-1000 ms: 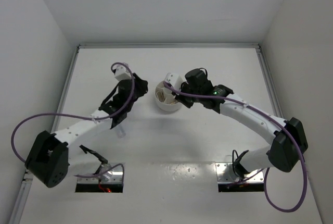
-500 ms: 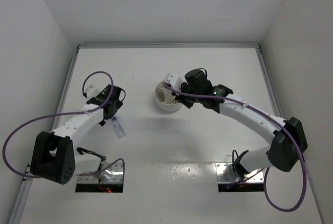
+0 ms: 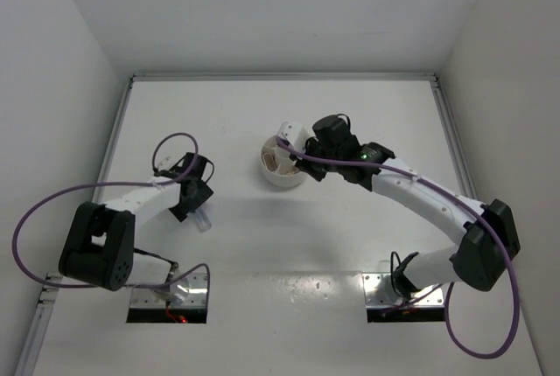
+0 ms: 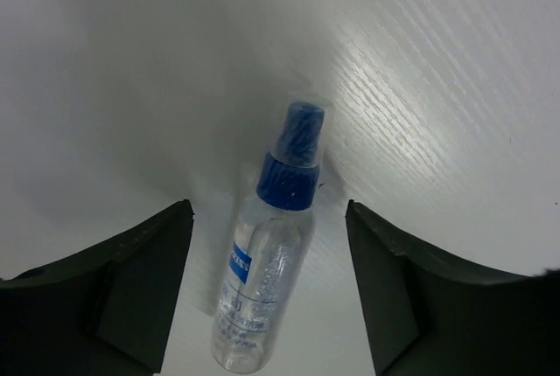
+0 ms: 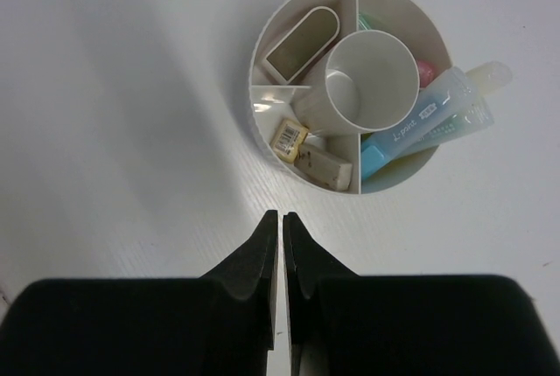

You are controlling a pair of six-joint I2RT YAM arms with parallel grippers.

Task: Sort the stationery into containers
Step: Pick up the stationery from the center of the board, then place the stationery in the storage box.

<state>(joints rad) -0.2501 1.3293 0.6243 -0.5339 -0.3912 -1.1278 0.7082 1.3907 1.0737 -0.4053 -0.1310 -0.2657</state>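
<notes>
Left gripper (image 4: 267, 212) spread, straddling clear blue-capped bottle (image 4: 265, 282) lying flat on desk (image 4: 437, 87), well left of bowl (image 5: 259, 52), not touching it. Right gripper (image 5: 281, 219) pressed together, empty, just beside bowl. Erasers (image 5: 308, 154) and tubes (image 5: 420, 122) sit in the bowl.

**Two white-and-black arms trailing purple cable**

The left arm (image 3: 140, 198) and the right arm (image 3: 420, 198) are each built of smooth white links joined by chunky black joint housings. A thin purple cable (image 3: 516, 293) loops loosely off each one. A small green light (image 3: 361, 156) glows on the black section near the right arm's wrist. Each base is bolted to a bare metal plate (image 3: 411, 299) with wiring bunched around it. The left gripper (image 4: 269, 207) and right gripper (image 5: 280, 215) have matte black, wedge-shaped fingers.
</notes>
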